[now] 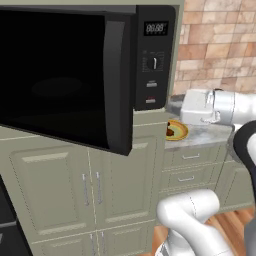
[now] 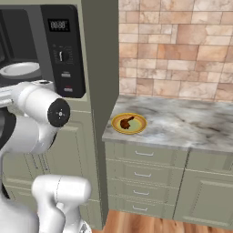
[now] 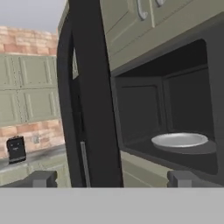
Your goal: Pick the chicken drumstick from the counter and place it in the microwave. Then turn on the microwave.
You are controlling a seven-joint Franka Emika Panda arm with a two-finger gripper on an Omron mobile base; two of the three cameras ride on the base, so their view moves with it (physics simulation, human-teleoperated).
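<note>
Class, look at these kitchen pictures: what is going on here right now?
A white robot arm faces the microwave, whose door hangs open with the white turntable plate bare inside. Its gripper is open and holds nothing. The chicken drumstick lies on a yellow plate on the counter, not yet picked up.
</note>
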